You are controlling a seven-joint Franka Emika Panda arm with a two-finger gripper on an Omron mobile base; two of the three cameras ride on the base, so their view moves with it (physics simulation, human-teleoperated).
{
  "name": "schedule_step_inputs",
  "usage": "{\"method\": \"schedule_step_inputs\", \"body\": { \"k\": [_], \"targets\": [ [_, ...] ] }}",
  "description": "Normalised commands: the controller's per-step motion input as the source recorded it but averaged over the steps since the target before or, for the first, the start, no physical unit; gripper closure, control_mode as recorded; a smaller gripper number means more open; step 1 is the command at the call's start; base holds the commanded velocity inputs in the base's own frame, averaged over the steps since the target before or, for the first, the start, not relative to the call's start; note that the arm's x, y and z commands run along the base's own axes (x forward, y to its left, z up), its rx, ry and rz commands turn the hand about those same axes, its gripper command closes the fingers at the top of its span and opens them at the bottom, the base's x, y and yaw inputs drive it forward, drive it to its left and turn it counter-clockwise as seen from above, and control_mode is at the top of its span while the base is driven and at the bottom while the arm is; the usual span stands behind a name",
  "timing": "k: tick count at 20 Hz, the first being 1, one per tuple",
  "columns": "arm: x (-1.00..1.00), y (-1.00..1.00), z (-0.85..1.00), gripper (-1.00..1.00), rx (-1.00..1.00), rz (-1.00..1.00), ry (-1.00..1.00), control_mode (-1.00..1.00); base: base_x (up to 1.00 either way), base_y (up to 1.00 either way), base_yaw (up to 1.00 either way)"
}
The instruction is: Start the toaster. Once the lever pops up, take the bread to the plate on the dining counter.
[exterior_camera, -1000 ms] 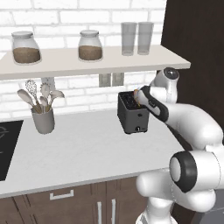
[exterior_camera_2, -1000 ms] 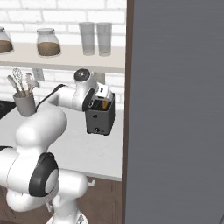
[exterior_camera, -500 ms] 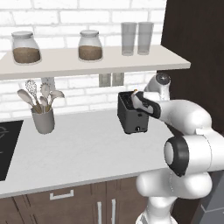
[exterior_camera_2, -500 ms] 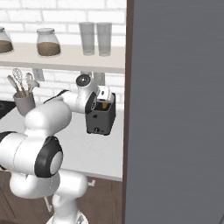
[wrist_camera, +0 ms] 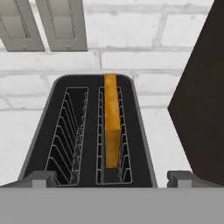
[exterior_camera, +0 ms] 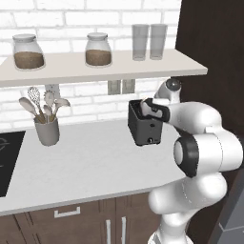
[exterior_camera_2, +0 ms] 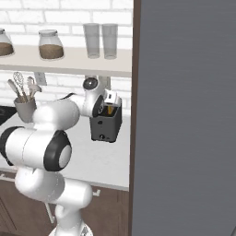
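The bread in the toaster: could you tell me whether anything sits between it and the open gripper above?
Nothing visible does. The bread stands on edge in one slot of the toaster. The gripper hangs over the slots, jaws spread wide of the toaster; the other slot holds only its wire cage.

Two lidded jars [exterior_camera: 97, 49] and two glasses [exterior_camera: 148, 41] on shelf [exterior_camera: 71, 69], grey utensil cup [exterior_camera: 47, 130] on worktop [exterior_camera: 86, 164]

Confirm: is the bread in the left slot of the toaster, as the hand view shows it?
No. The bread stands on edge in the right-hand slot of the toaster; the left-hand slot holds only its wire rack.
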Motion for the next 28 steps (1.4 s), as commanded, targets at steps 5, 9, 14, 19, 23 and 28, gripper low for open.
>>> {"method": "schedule_step_inputs", "body": {
  "k": [5,9,14,19,23,28],
  "targets": [
    [0.32,0.00,-0.16,-1.00,0.00,0.00,0.00,-1.00,0.00,0.00,0.00],
    [0.22,0.00,-0.18,-1.00,0.00,0.00,0.00,-1.00,0.00,0.00,0.00],
    [0.16,0.00,-0.21,-1.00,0.00,0.00,0.00,-1.00,0.00,0.00,0.00],
    [0.17,0.00,-0.15,-1.00,0.00,0.00,0.00,-1.00,0.00,0.00,0.00],
    [0.19,0.00,-0.13,-1.00,0.00,0.00,0.00,-1.00,0.00,0.00,0.00],
    [0.13,0.00,-0.12,-1.00,0.00,0.00,0.00,-1.00,0.00,0.00,0.00]
  ]
}}
